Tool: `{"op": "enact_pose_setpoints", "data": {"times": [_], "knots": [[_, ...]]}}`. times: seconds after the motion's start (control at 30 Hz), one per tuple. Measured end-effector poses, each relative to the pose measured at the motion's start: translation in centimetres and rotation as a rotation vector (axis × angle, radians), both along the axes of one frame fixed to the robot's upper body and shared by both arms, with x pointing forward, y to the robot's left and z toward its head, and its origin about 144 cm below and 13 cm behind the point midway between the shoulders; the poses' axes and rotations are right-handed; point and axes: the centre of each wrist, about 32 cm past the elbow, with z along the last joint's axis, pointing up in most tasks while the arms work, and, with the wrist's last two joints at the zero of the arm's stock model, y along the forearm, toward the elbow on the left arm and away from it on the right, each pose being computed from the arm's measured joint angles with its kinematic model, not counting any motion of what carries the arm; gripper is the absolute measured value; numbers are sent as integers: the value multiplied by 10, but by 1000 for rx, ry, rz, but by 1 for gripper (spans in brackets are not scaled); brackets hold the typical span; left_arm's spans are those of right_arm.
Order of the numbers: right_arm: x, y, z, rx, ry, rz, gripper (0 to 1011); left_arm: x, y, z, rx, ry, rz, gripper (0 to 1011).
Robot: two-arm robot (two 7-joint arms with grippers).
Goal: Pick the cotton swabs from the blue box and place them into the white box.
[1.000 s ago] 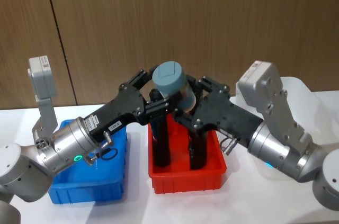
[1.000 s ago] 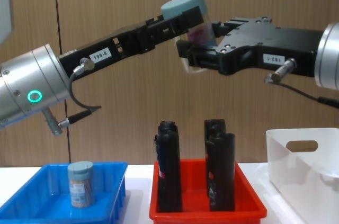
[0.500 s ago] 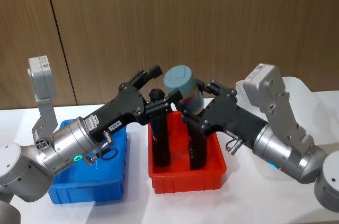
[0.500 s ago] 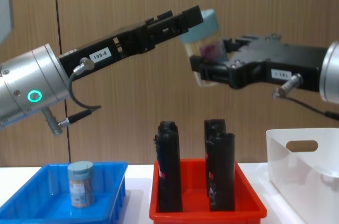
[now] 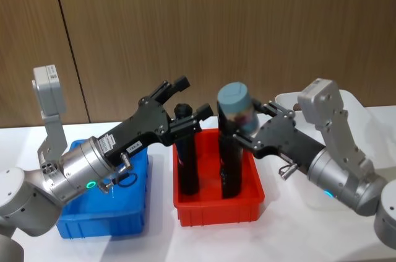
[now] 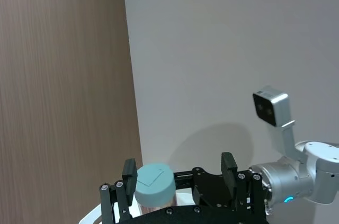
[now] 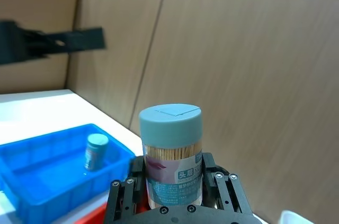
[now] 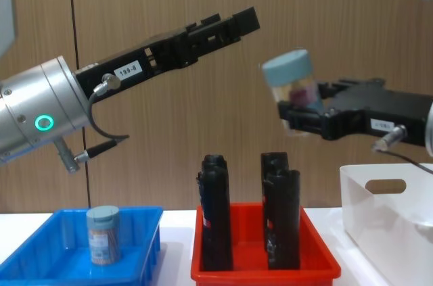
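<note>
A small clear plastic tub of cotton swabs (image 8: pixel 292 80) with a grey-blue lid is clamped near its base by the right end effector (image 8: pixel 301 113), high above the right side of the red plastic tray (image 8: pixel 264 274). The left end effector (image 8: pixel 233 26) is spread and empty above that tray's left side. A second tub (image 8: pixel 103 234) stands in the bright blue plastic tray (image 8: pixel 40 255) left of it; the white plastic bin (image 8: pixel 379 215) sits right of it. Gripped so low and tilted, the tub could be jolted loose by a sharp swing and dropped among the tall black cylinders (image 8: pixel 215 211).
</note>
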Motion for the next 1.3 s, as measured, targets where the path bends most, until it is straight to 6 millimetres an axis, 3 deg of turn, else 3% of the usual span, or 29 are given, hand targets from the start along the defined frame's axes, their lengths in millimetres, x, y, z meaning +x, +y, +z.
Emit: {"op": "enact_pose_setpoints", "data": {"times": [0.7, 1.3], "knots": [[24, -43, -17, 46, 54, -263, 659, 0, 0, 0, 0, 0, 0, 1003], [62, -83, -41, 57, 165, -438, 659, 0, 0, 0, 0, 0, 0, 1003]]}}
